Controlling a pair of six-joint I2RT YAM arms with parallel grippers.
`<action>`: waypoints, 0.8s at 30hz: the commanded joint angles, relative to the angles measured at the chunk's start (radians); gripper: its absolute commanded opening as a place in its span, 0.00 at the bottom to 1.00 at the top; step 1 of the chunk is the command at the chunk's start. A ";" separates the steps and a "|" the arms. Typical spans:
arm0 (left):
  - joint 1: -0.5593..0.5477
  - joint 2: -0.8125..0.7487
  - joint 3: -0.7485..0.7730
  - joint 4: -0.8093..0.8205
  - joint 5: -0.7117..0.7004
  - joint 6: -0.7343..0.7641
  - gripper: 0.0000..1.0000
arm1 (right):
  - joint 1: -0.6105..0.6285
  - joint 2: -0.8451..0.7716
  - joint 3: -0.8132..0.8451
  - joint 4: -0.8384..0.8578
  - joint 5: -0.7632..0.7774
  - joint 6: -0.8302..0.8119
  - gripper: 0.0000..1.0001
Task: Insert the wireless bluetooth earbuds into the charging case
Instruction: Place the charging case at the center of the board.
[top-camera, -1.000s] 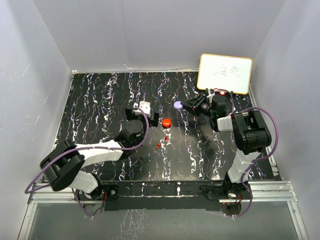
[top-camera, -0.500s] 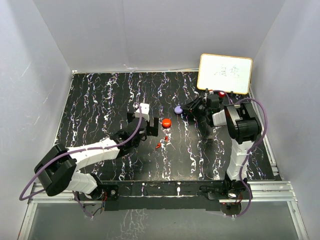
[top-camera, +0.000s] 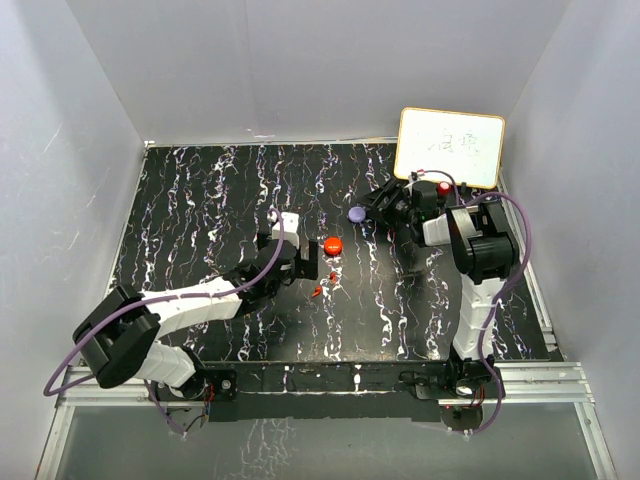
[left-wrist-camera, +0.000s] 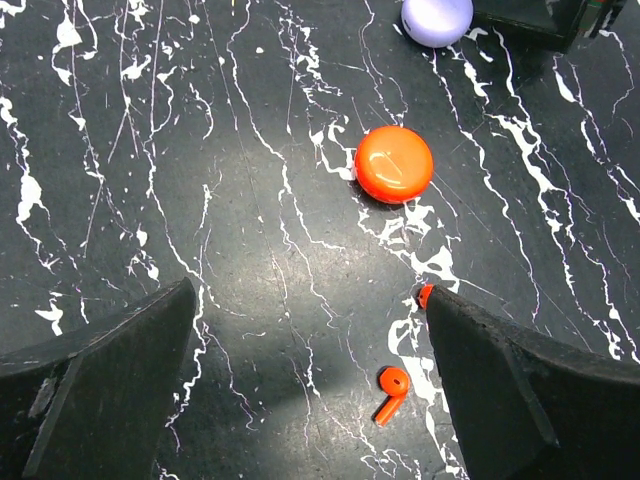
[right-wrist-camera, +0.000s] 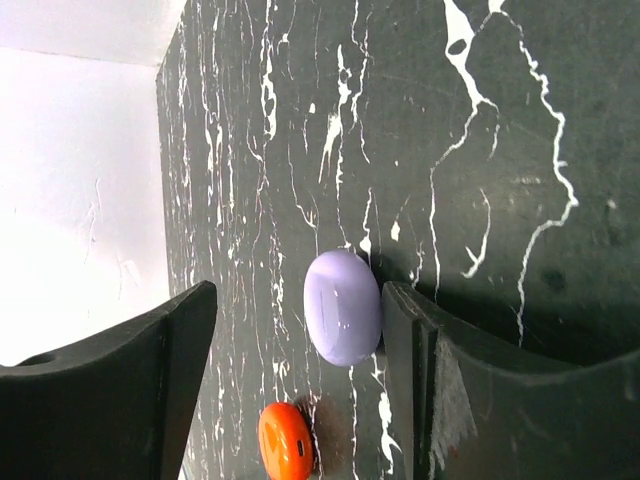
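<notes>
Two red earbuds lie on the black marbled table: one (left-wrist-camera: 390, 392) (top-camera: 317, 291) seen between my left gripper's fingers, the other (left-wrist-camera: 425, 295) (top-camera: 333, 277) mostly hidden by the right-hand finger. The lavender earbuds are out of view. A closed red case (top-camera: 332, 244) (left-wrist-camera: 394, 164) (right-wrist-camera: 285, 440) lies beyond them. A closed purple case (top-camera: 356, 213) (right-wrist-camera: 343, 307) (left-wrist-camera: 437, 18) sits between my right gripper's jaws, against one finger. My left gripper (top-camera: 300, 262) (left-wrist-camera: 310, 300) is open and empty beside the red case. My right gripper (top-camera: 380, 208) (right-wrist-camera: 302, 290) is open, low around the purple case.
A white board (top-camera: 450, 147) leans on the back wall at the right, just behind the right arm. White walls enclose the table (top-camera: 200, 210) on three sides.
My left gripper has moved toward the near side and lower, still beside the red case. My right arm has shifted its pose; its gripper stays at the purple case.
</notes>
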 joint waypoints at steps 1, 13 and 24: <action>0.015 -0.003 0.028 -0.013 0.011 -0.039 0.99 | -0.012 -0.078 -0.079 0.028 0.028 -0.052 0.66; 0.082 -0.033 0.042 -0.006 0.043 -0.084 0.99 | -0.003 -0.615 -0.323 0.133 -0.196 -0.223 0.98; 0.112 -0.035 0.055 -0.004 0.081 -0.113 0.99 | 0.181 -0.588 -0.167 -0.311 0.148 -0.512 0.98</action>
